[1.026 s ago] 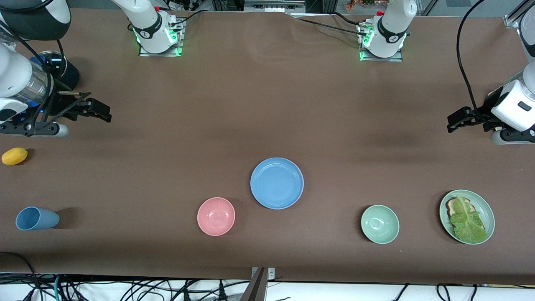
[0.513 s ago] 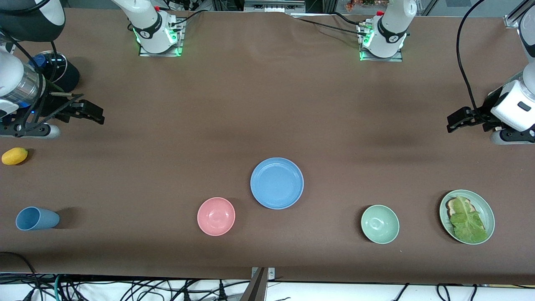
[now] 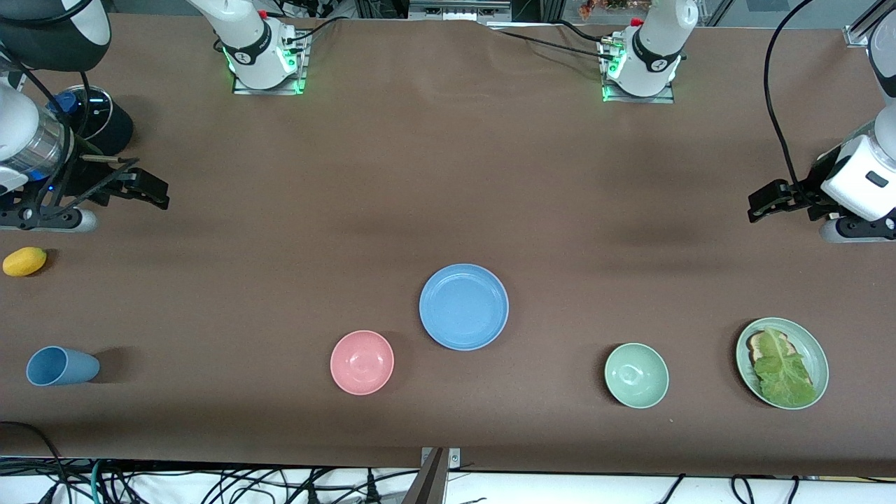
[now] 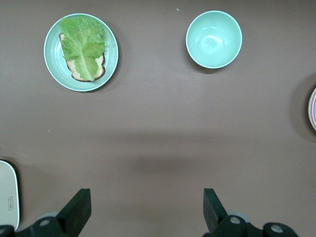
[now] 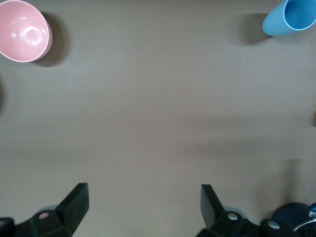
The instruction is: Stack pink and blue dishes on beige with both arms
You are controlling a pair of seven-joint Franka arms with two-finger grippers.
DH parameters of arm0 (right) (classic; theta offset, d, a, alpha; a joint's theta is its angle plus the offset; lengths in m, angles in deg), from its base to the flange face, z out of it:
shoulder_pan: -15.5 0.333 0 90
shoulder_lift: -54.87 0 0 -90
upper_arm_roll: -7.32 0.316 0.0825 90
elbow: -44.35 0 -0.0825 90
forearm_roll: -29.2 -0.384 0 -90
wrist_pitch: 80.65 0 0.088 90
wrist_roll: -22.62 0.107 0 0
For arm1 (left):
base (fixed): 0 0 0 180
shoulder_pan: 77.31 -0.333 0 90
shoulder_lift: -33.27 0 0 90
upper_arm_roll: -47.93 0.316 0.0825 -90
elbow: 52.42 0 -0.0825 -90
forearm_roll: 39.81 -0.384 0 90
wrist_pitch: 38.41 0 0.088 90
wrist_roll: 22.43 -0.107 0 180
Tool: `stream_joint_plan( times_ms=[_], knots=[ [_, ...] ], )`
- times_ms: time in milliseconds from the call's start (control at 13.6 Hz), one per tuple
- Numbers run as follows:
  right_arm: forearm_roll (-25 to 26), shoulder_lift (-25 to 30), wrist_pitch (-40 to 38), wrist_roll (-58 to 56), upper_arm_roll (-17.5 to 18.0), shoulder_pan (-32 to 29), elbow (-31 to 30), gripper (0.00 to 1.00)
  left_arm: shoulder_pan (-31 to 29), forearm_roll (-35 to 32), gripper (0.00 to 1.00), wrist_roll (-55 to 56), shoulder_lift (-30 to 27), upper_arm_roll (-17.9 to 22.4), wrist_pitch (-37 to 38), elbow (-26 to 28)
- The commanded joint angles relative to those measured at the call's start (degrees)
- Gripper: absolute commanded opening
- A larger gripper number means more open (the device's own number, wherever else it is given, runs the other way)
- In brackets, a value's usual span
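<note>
The blue plate [image 3: 463, 306] lies flat near the middle of the table. At the edge of the left wrist view a sliver of its rim [image 4: 313, 109] shows a pink band along it. No separate pink plate or beige plate is in view; whatever lies under the blue plate is hidden. My left gripper [image 3: 759, 203] hangs open and empty over bare table at the left arm's end [image 4: 145, 198]. My right gripper [image 3: 155, 192] hangs open and empty over bare table at the right arm's end [image 5: 142, 193].
A pink bowl [image 3: 362, 362] sits beside the blue plate. A pale green bowl [image 3: 636, 375] and a green plate with lettuce on bread [image 3: 782, 362] lie toward the left arm's end. A blue cup [image 3: 61, 366], a yellow fruit [image 3: 24, 261] and a dark round object [image 3: 98, 119] lie at the right arm's end.
My right gripper has drifted a little farther toward the right arm's end of the table. The left gripper and all dishes have stayed put.
</note>
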Motion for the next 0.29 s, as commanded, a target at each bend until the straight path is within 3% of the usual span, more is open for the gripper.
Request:
stream_joint_plan(
  times_ms=[0,220],
  knots=[
    [0.9,0.4,-0.3,-1.0,0.3,-0.3,0.9,1.00,0.4,-1.0,1.00,0.0,-0.3,0.0,0.2,0.3],
    [0.8,0.4,-0.5,-1.5,-1.4,-0.4,1.3,1.00,0.3,-1.1,1.00,0.1,-0.3,0.1,0.2,0.3]
  ],
)
